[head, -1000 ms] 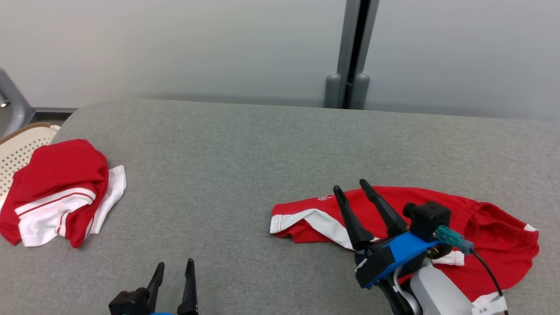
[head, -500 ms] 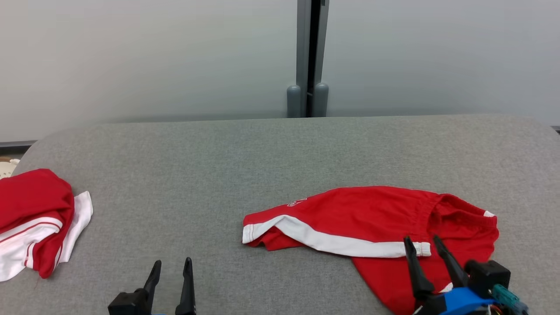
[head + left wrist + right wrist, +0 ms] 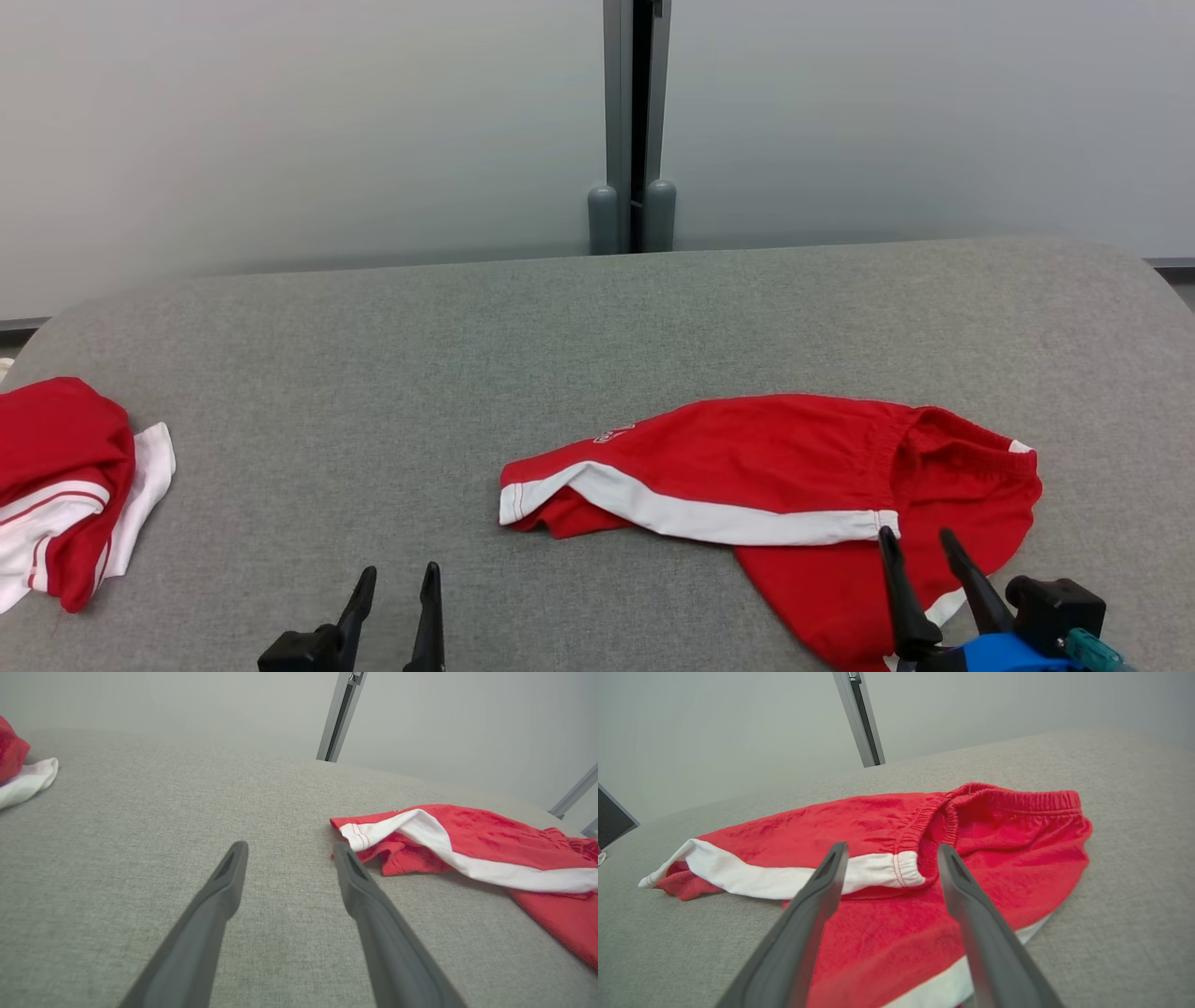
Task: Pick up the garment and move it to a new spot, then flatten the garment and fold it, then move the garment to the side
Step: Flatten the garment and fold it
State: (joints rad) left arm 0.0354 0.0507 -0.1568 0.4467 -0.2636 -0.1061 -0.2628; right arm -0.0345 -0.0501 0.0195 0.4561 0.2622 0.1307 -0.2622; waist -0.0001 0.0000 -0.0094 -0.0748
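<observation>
The garment is a pair of red shorts with white side stripes, lying rumpled on the grey padded table, right of centre. Its elastic waistband faces the table's right end. My right gripper hovers open over the shorts' near edge, with nothing between its fingers. In the right wrist view the right gripper frames the white stripe end and waistband. My left gripper stands open over bare table at the lower left. In the left wrist view the left gripper points just left of the garment and its leg hem.
A second red and white garment lies bunched at the table's left edge, also seen as red and white cloth in the left wrist view. A grey post rises behind the table against pale wall panels.
The head camera has turned right, shifting the whole scene leftward. My right gripper has drawn back from over the shorts' middle to their near edge. The left gripper has shifted a little.
</observation>
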